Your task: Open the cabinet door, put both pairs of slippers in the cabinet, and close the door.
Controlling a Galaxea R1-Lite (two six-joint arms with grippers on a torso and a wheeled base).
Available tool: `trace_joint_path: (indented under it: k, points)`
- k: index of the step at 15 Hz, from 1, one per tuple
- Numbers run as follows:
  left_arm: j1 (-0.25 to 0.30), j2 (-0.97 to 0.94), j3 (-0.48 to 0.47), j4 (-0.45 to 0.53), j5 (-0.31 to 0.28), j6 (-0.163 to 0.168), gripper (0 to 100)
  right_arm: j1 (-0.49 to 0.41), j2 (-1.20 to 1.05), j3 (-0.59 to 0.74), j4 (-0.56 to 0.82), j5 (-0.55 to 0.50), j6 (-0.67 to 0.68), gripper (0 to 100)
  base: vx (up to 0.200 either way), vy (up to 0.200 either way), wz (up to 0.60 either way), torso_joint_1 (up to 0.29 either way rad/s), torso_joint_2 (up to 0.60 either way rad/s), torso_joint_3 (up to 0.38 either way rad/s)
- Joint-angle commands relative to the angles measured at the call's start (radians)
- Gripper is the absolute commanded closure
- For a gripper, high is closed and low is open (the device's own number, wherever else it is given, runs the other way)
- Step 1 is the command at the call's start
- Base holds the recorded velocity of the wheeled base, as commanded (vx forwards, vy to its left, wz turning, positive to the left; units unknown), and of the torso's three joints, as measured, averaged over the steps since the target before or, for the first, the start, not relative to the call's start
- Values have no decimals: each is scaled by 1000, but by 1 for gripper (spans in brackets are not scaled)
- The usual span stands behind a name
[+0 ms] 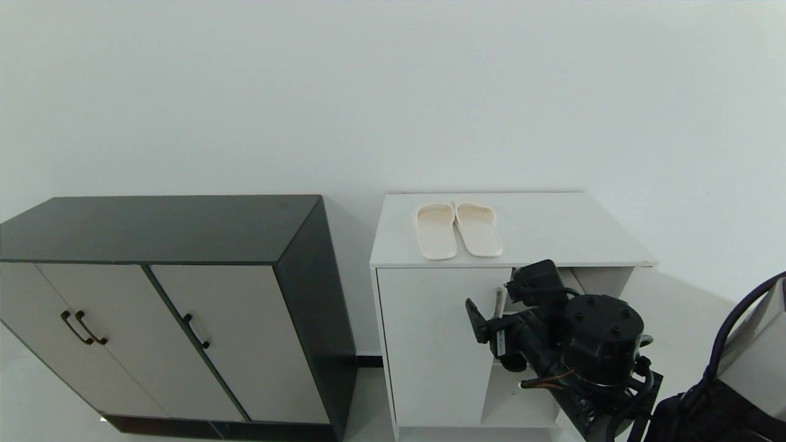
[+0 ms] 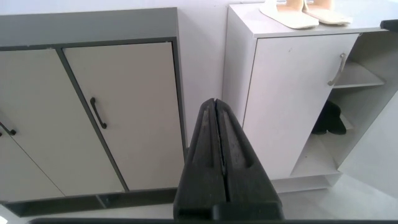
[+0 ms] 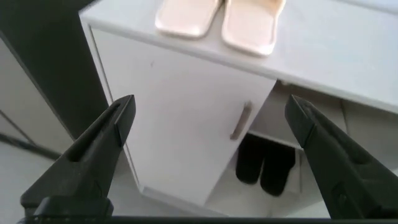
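Note:
A pair of cream slippers (image 1: 459,230) lies on top of the white cabinet (image 1: 552,233). The cabinet's left door (image 1: 439,344) is closed, with a slim metal handle (image 1: 498,302) at its right edge. The right half stands open, and a pair of black slippers (image 3: 267,165) stands on a shelf inside. My right gripper (image 1: 493,296) hangs open in front of the handle, a little short of it. The handle (image 3: 240,121) sits between the spread fingers (image 3: 118,121), and the cream slippers (image 3: 217,15) lie above. My left gripper (image 2: 215,109) is shut on nothing, low and left of the white cabinet (image 2: 292,106).
A dark cabinet (image 1: 159,227) with light doors and black handles (image 1: 195,331) stands to the left of the white one, a narrow gap between them. A plain white wall runs behind both. Open floor lies in front.

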Motion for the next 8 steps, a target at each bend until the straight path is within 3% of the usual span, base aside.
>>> trace_joint_path:
  k: [1,3,4,5,8]
  points:
    - [0,0,0,0,0,0,100,1,-64,-54,181,-4,45,0,0,0,0,0,0,0]
    - [0,0,0,0,0,0,100,26,-198,-206,624,-19,266,0,0,0,0,0,0,0]
    - [0,0,0,0,0,0,100,44,-233,-280,784,-32,358,0,0,0,0,0,0,0]
    - [0,0,0,0,0,0,100,56,-241,-324,854,-35,418,0,0,0,0,0,0,0]
    - [0,0,0,0,0,0,100,61,-233,-333,853,-35,435,0,0,0,0,0,0,0]
